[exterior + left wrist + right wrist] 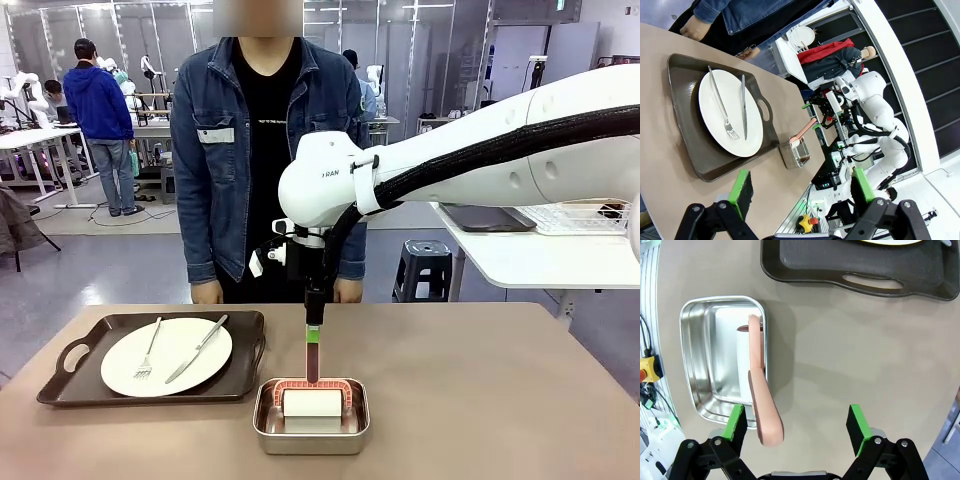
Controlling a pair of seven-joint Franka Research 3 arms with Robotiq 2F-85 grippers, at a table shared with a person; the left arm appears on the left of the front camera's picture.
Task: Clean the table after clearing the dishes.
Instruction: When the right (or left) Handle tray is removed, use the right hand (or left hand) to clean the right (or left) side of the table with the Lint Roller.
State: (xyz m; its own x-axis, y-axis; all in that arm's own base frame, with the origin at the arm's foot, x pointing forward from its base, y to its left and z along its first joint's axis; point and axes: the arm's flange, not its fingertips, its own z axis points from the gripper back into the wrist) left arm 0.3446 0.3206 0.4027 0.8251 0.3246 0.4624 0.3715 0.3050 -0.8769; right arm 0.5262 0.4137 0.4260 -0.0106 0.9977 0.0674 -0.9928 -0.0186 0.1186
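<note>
**Tan table, one tray by its left edge**

The table point(480, 400) carries a dark tray point(245, 338) near its left edge, holding a white plate point(175, 345), fork point(150, 350) and knife point(197, 350); at the near edge a steel pan point(312, 445) holds a pink-handled roller point(312, 402); the right gripper point(796, 422) and left gripper point(801, 186) both gape, empty.

Singles — tray point(243, 340), plate point(172, 375), fork point(148, 352), knife point(197, 349), pan point(310, 443), roller point(311, 403)
</note>
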